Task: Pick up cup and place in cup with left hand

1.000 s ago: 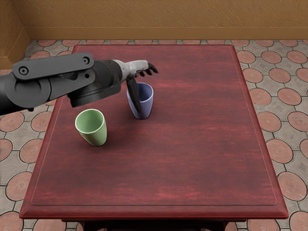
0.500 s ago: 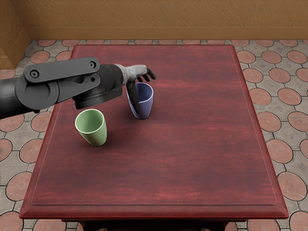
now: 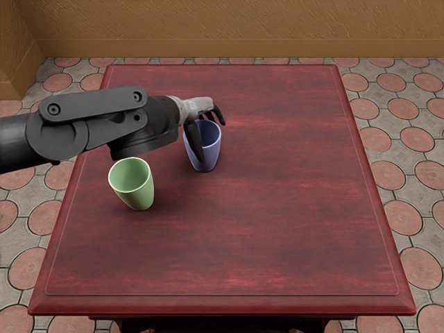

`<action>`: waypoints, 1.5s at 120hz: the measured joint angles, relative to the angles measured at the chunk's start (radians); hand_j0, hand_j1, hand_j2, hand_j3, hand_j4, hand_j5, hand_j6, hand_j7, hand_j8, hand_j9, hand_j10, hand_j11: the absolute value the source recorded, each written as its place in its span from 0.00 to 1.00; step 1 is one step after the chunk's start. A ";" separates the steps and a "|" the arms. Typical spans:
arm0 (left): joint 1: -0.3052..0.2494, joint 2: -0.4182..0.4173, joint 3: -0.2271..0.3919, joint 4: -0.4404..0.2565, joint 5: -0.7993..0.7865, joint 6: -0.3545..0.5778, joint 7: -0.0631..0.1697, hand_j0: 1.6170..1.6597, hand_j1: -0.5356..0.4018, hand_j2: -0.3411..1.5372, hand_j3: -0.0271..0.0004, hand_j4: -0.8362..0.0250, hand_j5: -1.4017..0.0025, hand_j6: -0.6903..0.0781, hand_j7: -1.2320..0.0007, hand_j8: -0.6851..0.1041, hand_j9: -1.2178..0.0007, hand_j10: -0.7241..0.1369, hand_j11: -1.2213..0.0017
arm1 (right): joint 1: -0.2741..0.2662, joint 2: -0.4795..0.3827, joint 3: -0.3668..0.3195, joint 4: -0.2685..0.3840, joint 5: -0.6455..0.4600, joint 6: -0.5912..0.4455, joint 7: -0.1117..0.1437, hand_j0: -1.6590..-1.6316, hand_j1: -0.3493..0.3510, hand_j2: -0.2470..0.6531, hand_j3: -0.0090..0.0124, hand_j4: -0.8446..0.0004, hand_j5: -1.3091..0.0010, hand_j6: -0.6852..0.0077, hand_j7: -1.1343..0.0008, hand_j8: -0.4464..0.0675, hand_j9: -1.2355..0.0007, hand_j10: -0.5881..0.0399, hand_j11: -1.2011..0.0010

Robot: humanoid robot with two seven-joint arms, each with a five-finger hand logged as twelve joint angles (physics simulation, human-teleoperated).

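While the blue cup (image 3: 211, 156) is standing upright on the table (image 3: 263, 222), left of its middle and toward the far side, the left hand (image 3: 198, 105) is hanging over its rim. The thumb (image 3: 196, 146) is pointing down along the cup's near left side, and the fingers (image 3: 219, 114) are bending loosely beyond the rim. As far as the view is showing, the hand is not clenching and is holding nothing firmly yet, though any contact behind the rim is staying hidden.

The step in hand is seemingly the grasp, and doing it well is asking for an even squeeze: thumb and fingers should be pressing together from opposite sides, so that neither is shoving the cup along the wood or tipping it. Because the walls are tapering toward the base, a grip low on the cup is risking a slip; one just under the rim is probably wedging better. The lift should be waiting until both sides are bearing.

Nearer the viewer and farther left, the green cup (image 3: 141, 196) is standing apart with its mouth facing up, likely serving as the receiver. Above and behind it, the left arm (image 3: 90, 118) is reaching in from the picture's left edge, so the carry should be keeping the blue base well above that green rim.
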 joint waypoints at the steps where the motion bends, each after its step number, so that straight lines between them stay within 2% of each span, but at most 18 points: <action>1: 0.001 0.000 0.000 0.000 0.001 -0.001 0.000 0.96 0.47 0.22 0.99 0.52 0.66 0.42 0.62 0.47 0.60 0.40 0.60 | 0.000 0.000 0.000 0.000 0.000 0.000 0.000 0.04 0.00 0.27 0.42 1.00 1.00 0.99 1.00 0.87 1.00 0.94 1.00; 7: 0.009 0.000 -0.002 0.000 0.011 -0.004 0.000 0.95 0.46 0.23 0.99 0.45 0.67 0.46 0.62 0.47 0.58 0.38 0.58 | 0.000 0.000 0.000 0.000 0.000 0.000 0.000 0.04 0.00 0.27 0.42 1.00 1.00 0.99 1.00 0.87 1.00 0.94 1.00; 14: 0.009 -0.001 -0.001 0.000 0.012 -0.011 0.000 0.95 0.44 0.24 0.99 0.41 0.67 0.43 0.61 0.48 0.57 0.40 0.57 | 0.000 0.000 0.000 0.000 0.000 0.000 0.000 0.04 0.00 0.27 0.42 1.00 1.00 0.99 1.00 0.87 1.00 0.94 1.00; 22: 0.009 -0.001 -0.001 0.001 0.013 -0.016 0.000 0.95 0.41 0.26 0.99 0.38 0.66 0.47 0.61 0.50 0.55 0.42 0.55 | 0.000 0.000 0.000 0.000 0.000 0.000 0.000 0.04 0.00 0.27 0.42 1.00 1.00 0.99 1.00 0.87 1.00 0.94 1.00; 35: 0.011 -0.001 -0.003 0.000 0.014 -0.026 -0.001 0.91 0.36 0.30 0.99 0.32 0.64 0.50 0.58 0.58 0.51 0.47 0.50 | 0.000 0.000 0.000 0.000 0.000 0.000 0.000 0.04 0.00 0.27 0.42 1.00 1.00 0.99 1.00 0.87 1.00 0.94 1.00; 42: 0.013 -0.001 -0.003 0.001 0.017 -0.031 0.000 0.88 0.32 0.30 0.99 0.35 0.61 0.58 0.54 0.65 0.49 0.53 0.47 | 0.000 0.000 0.000 0.000 0.000 0.000 0.000 0.04 0.00 0.27 0.42 1.00 1.00 0.99 1.00 0.87 1.00 0.94 1.00; 50: 0.014 -0.001 -0.003 0.000 0.013 -0.039 0.001 0.84 0.29 0.30 0.99 0.47 0.58 0.69 0.51 0.72 0.46 0.57 0.45 | 0.000 0.000 0.000 0.000 0.000 0.000 0.000 0.04 0.00 0.27 0.42 1.00 1.00 0.99 1.00 0.87 1.00 0.94 1.00; 51: 0.014 -0.001 -0.004 0.000 0.013 -0.039 0.001 0.83 0.30 0.30 0.99 0.43 0.58 0.70 0.50 0.71 0.46 0.56 0.45 | 0.000 0.000 0.000 0.000 0.000 0.000 0.000 0.04 0.00 0.27 0.42 1.00 1.00 0.99 1.00 0.87 1.00 0.94 1.00; 60: 0.014 -0.001 -0.005 0.000 0.013 -0.041 0.000 0.83 0.29 0.33 0.99 0.48 0.57 0.68 0.49 0.71 0.44 0.58 0.42 | 0.000 0.000 0.000 0.000 0.000 0.000 0.000 0.04 0.00 0.27 0.42 1.00 1.00 0.99 1.00 0.87 1.00 0.94 1.00; 61: 0.014 0.000 -0.005 0.000 0.013 -0.041 0.000 0.83 0.31 0.32 0.99 0.43 0.57 0.67 0.49 0.70 0.44 0.57 0.42 | 0.000 0.000 0.000 0.000 0.000 0.000 0.000 0.04 0.00 0.27 0.42 1.00 1.00 0.99 1.00 0.87 1.00 0.94 1.00; 69: 0.013 0.000 -0.005 0.000 0.010 -0.049 0.000 0.83 0.31 0.34 0.99 0.51 0.55 0.68 0.47 0.74 0.42 0.60 0.40 | 0.000 0.000 0.000 0.000 0.000 0.000 0.000 0.04 0.00 0.27 0.42 1.00 1.00 0.99 1.00 0.87 1.00 0.94 1.00; 81: 0.000 0.005 -0.003 -0.001 -0.011 -0.071 -0.001 0.82 0.36 0.30 0.99 0.48 0.50 0.66 0.42 0.72 0.39 0.56 0.37 | 0.000 0.000 0.000 0.000 0.000 0.000 0.000 0.04 0.00 0.27 0.42 1.00 1.00 0.99 1.00 0.87 1.00 0.94 1.00; 103: -0.101 0.071 -0.002 -0.004 -0.065 -0.115 0.000 0.79 0.39 0.25 0.99 0.53 0.42 0.72 0.34 0.74 0.36 0.56 0.35 | 0.000 0.000 0.000 0.000 0.000 0.000 0.000 0.04 0.00 0.27 0.42 1.00 1.00 0.99 1.00 0.87 1.00 0.94 1.00; 121: -0.182 0.146 -0.002 -0.006 -0.191 -0.196 0.000 0.79 0.35 0.25 0.99 0.58 0.40 0.75 0.32 0.75 0.36 0.58 0.34 | 0.000 0.000 0.000 0.000 0.000 0.000 0.000 0.04 0.00 0.27 0.42 1.00 1.00 0.99 1.00 0.87 1.00 0.94 1.00; 134: -0.199 0.167 -0.001 -0.010 -0.239 -0.245 0.000 0.79 0.31 0.26 0.99 0.59 0.40 0.76 0.33 0.76 0.36 0.58 0.34 | 0.000 0.000 0.000 0.000 0.000 0.000 0.000 0.04 0.00 0.27 0.42 1.00 1.00 0.99 1.00 0.87 1.00 0.94 1.00; 155: -0.237 0.264 -0.001 -0.022 -0.281 -0.325 0.000 0.76 0.31 0.27 0.99 0.60 0.39 0.77 0.32 0.77 0.35 0.59 0.33 | 0.000 0.000 0.000 0.000 0.000 0.000 0.000 0.04 0.00 0.27 0.42 1.00 1.00 0.99 1.00 0.87 1.00 0.94 1.00; 171: -0.314 0.375 0.000 -0.087 -0.313 -0.365 0.000 0.76 0.30 0.27 0.99 0.61 0.40 0.78 0.33 0.78 0.35 0.60 0.33 | 0.000 0.000 0.000 0.000 0.000 0.000 0.000 0.04 0.00 0.27 0.42 1.00 1.00 0.99 1.00 0.87 1.00 0.94 1.00; 180: -0.329 0.399 0.000 -0.135 -0.335 -0.378 0.000 0.75 0.31 0.27 0.99 0.60 0.40 0.77 0.33 0.77 0.35 0.59 0.33 | 0.000 0.000 0.000 0.000 0.000 0.000 0.000 0.04 0.00 0.27 0.42 1.00 1.00 0.99 1.00 0.87 1.00 0.94 1.00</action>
